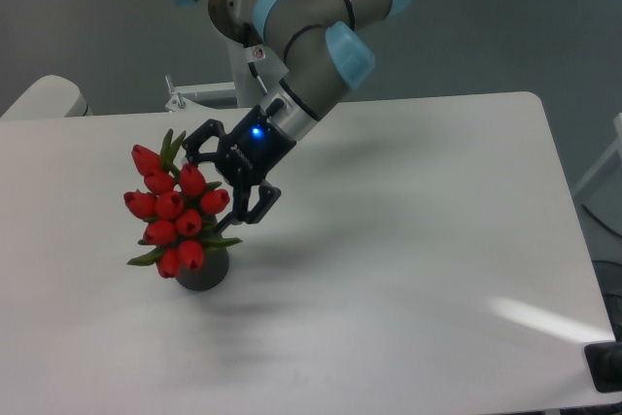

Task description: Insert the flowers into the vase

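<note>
Though beside flowers (pixel 173 209), tool (pixel 222 176) wide (empty)

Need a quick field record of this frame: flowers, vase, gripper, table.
flowers: red tulip bunch with green leaves, standing in the vase, leaning left
vase: dark grey cylinder, upright on the table, mouth hidden by the bunch
gripper: open, just right of the bunch; contact with the blooms cannot be told
table: white, vase stands on its left part
task state: stems appear to be in the vase
</note>
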